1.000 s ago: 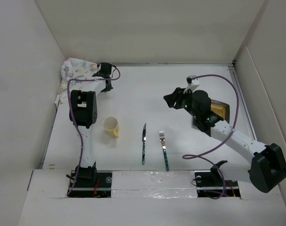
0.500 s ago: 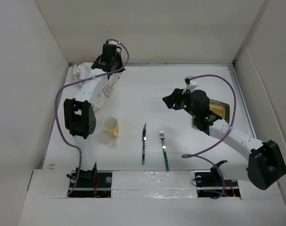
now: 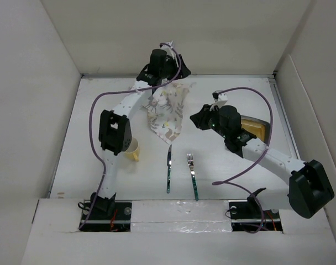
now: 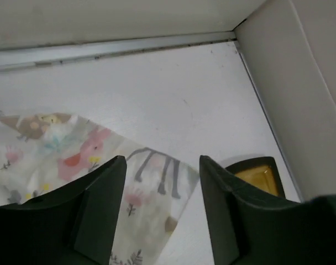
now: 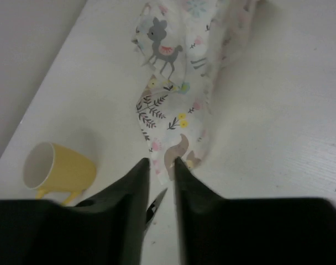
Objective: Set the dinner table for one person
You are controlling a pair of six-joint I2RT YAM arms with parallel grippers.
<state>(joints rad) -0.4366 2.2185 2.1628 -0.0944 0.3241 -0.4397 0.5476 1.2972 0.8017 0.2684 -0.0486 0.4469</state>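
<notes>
Item: placemat (image 3: 167, 113). Moved since the earlier frame: carried from the far-left corner to the middle of the surface (image 3: 140, 176) by the left claw (image 4: 162, 162). That claw's fingers then stood parted over the cloth's far end, grasping nothing.

Lay: rumpled, long axis running from under the left claw toward the knife (image 3: 169, 168); the surface lay beneath both claws.

Right claw (image 5: 160, 161): fingers narrowly apart, empty, the cloth's near corner just ahead of it.

Judgement: the right claw sat nearer that corner for spreading.
</notes>
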